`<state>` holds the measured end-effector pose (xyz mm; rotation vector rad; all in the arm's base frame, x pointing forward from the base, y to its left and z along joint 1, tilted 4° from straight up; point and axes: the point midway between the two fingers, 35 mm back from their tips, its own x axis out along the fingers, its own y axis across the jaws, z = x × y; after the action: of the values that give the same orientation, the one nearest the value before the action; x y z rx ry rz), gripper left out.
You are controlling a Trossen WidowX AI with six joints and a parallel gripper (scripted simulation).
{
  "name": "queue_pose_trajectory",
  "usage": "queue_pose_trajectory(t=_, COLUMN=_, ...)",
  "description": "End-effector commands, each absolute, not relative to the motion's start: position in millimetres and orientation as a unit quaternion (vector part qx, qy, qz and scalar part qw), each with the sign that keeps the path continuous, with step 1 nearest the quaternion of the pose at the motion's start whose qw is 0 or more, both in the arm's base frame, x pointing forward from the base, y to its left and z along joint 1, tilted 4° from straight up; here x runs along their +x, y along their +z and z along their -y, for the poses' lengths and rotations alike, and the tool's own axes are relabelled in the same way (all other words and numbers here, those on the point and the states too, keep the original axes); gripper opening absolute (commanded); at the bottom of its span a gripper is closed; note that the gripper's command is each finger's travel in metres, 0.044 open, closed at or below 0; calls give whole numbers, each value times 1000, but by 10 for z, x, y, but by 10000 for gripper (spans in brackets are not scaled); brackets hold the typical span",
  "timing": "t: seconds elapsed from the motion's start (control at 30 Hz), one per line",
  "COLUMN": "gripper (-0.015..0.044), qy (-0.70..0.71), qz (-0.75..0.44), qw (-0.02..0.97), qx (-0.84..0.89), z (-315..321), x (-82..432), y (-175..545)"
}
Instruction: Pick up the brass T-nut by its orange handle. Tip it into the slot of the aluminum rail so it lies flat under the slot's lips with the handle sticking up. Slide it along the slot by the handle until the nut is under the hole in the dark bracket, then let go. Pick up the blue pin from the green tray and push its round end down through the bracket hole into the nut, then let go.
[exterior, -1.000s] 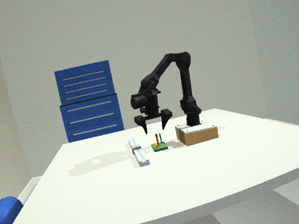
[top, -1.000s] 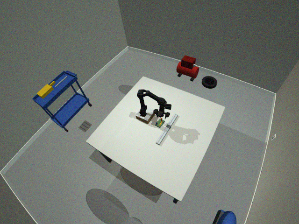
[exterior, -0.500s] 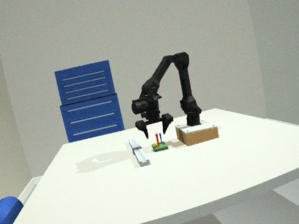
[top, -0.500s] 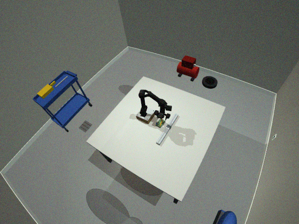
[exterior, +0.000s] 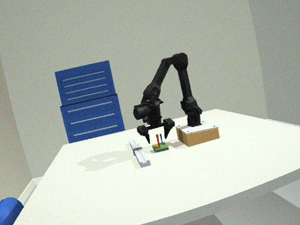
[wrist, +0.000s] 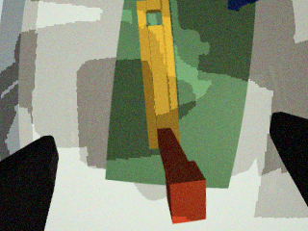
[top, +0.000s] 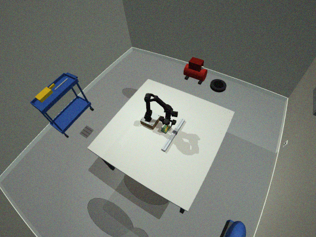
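The long yellow brass T-nut point(wrist: 161, 72) with its upright square orange handle point(exterior: 158, 140) point(wrist: 187, 199) lies on the flat green tray point(top: 163, 132) point(exterior: 161, 149) point(wrist: 217, 125), beneath the wide-spread black hand point(top: 168, 125) point(exterior: 157, 141) point(wrist: 167, 135).

– What does the long pale-grey aluminum rail point(top: 168, 143) point(exterior: 142, 159) look like?
– Smooth metal, softly lit.
– And the slim yellow brass T-nut point(exterior: 155, 145) point(wrist: 161, 72)?
– Metal, smooth-faced; its square-ended orange handle point(exterior: 158, 140) point(wrist: 187, 199) looks matt.
– The flat green tray point(exterior: 161, 149) point(wrist: 212, 130)?
– Matt, like plastic.
– That brown box-shaped base point(exterior: 202, 136)?
– Wood-like sides.
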<state>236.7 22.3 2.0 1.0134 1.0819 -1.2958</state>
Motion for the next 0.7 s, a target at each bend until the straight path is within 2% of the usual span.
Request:
queue_pose_trajectory(t=0.0, gripper=387, qy=-551, qz=-456, qw=552, qx=429, z=-220, x=2355, y=-12)
queue_pose_trajectory(t=0.67, gripper=-138, qy=-551, qz=-456, qw=552, qx=429, z=-220, x=2355, y=-12)
